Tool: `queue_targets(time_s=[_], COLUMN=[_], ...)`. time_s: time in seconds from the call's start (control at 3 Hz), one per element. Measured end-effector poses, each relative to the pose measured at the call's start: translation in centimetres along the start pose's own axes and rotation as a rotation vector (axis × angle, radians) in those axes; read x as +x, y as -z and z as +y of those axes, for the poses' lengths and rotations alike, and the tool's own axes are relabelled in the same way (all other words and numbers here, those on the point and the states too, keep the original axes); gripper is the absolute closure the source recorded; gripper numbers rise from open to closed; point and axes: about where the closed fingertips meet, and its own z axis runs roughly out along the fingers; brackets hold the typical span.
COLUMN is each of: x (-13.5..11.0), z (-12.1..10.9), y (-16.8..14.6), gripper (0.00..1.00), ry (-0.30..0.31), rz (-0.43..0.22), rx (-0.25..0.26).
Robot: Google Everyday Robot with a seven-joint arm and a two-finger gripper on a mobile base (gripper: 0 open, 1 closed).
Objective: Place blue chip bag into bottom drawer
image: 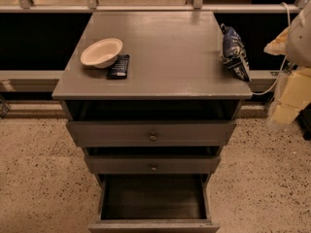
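Pincer (286, 98) is at the far right of the view, a pale blurred shape beside the cabinet (160, 89). It's released, not clenched. It isn't on the bag.

Blue chip bag (234, 52) sits just up-left of the pincer, on the cabinet top, right at the near-side edge and propped up rather than flat.

Risks:
- The bag is on the edge nearest the pincer. Come in low or sideways and you'll likely knock it over, or slide it further across the top, away from you.
- It's crinkled foil. A shallow pinch probably slips, so aim for the body, not a corner.
- Bottom drawer (153, 200) is down-left of the pincer, open and empty as far as visible. The two drawers above look slightly out too; descend too close and the bag or arm may catch their fronts.
- Bowl (101, 52) and black packet (118, 66) lie far left of the pincer, touching each other. They're out of your path and not your target.

Count: one bag, one bowl, one black packet, one cabinet, three drawers, two knobs showing.
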Motion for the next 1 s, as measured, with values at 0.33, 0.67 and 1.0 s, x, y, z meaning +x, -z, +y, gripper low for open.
queue_targets(time_s=[0.33, 0.67, 1.0], x=[0.0, -0.2, -1.1], z=[0.0, -4.3, -10.7], y=[0.0, -1.5, -4.0], gripper=[0.00, 0.00, 0.00], ry=[0.000, 0.049, 0.131], rz=[0.000, -0.039, -0.119], rx=[0.000, 0.059, 0.168])
